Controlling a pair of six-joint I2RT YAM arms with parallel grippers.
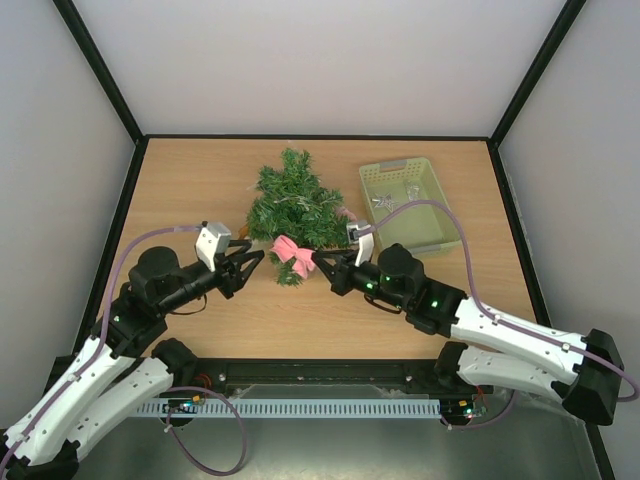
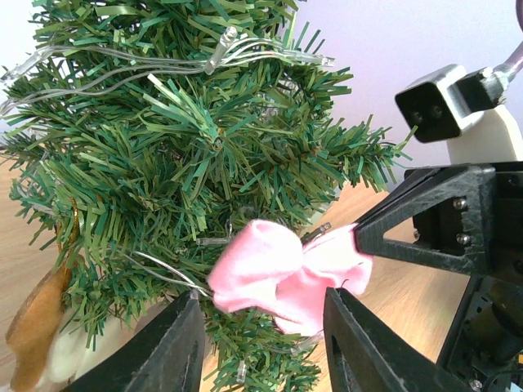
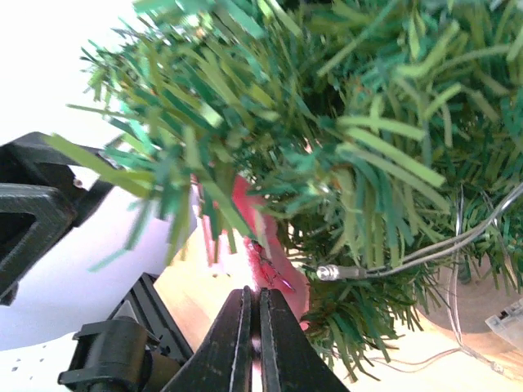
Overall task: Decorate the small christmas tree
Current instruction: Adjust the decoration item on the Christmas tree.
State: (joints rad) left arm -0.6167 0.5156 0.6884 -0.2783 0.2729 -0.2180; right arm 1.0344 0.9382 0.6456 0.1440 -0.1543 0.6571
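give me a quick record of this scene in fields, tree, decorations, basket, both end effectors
tree: small dark green bristly christmas tree, on the wooden table
lights: clear wire light string with small bulbs, draped through the branches
bow: pink satin bow, at the tree's near lower branches
basket: pale green plastic basket, right of the tree, silvery ornaments inside
left end effector: open, close beside the bow
right end effector: shut on the bow's edge

Bare table [image 1: 190, 190] left of the small christmas tree [image 1: 295, 205] lies open (the pale green basket [image 1: 396, 165] crowds its right).
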